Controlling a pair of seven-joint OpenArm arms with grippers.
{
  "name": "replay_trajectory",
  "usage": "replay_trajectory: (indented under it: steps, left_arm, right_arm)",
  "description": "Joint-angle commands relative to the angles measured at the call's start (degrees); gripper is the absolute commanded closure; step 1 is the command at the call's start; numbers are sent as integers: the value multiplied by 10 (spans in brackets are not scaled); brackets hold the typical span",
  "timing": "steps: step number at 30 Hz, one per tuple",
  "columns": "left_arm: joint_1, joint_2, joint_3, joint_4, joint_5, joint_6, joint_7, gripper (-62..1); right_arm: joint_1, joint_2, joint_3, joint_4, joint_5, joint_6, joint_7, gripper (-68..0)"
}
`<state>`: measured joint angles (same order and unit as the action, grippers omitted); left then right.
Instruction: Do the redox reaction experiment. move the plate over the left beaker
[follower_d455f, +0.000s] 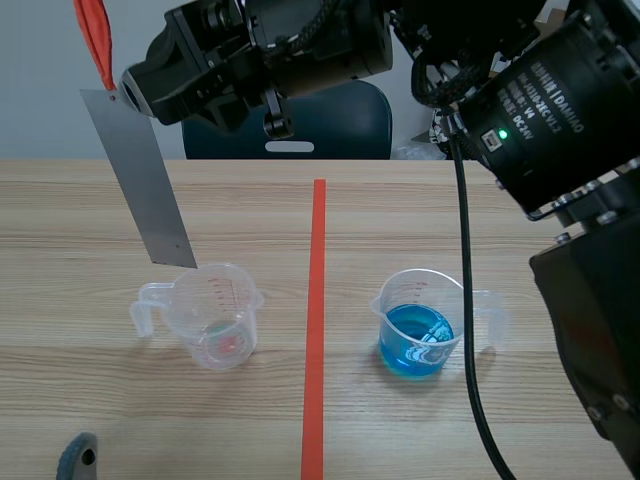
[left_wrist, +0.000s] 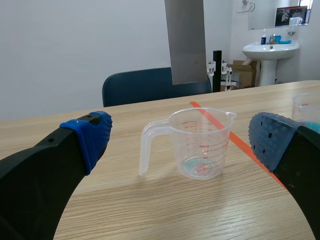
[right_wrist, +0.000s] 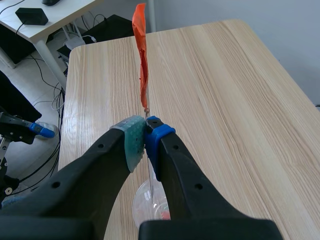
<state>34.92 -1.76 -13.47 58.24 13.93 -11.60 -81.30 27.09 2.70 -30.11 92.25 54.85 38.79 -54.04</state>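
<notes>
A grey metal plate (follower_d455f: 145, 185) with an orange ribbon (follower_d455f: 95, 35) at its top hangs tilted from my right gripper (follower_d455f: 128, 92), which is shut on its upper end. The plate's lower corner sits just above the far left rim of the left beaker (follower_d455f: 215, 315), a clear jug with a reddish trace at its bottom. In the right wrist view the gripper (right_wrist: 145, 142) pinches the plate (right_wrist: 149, 180) edge-on, with the beaker (right_wrist: 150, 207) below. My left gripper (left_wrist: 182, 140) stands open low over the table, the beaker (left_wrist: 200, 145) ahead of it and the plate (left_wrist: 186, 40) above.
A second clear beaker (follower_d455f: 420, 325) with blue liquid stands right of the orange-red tape line (follower_d455f: 316, 320). A dark blue chair (follower_d455f: 300, 125) is behind the table's far edge. The right arm (follower_d455f: 540, 110) crosses high over the table.
</notes>
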Motion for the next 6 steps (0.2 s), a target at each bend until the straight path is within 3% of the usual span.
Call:
replay_trajectory:
  steps: [1,6]
  left_arm:
    - [4,-2,-1,11,-2,-2,-8,-577]
    - [4,-2,-1,11,-2,-2,-8,-577]
  right_arm:
    - [13,-3,5,8,9,3,8,-6]
    - [13,-3,5,8,9,3,8,-6]
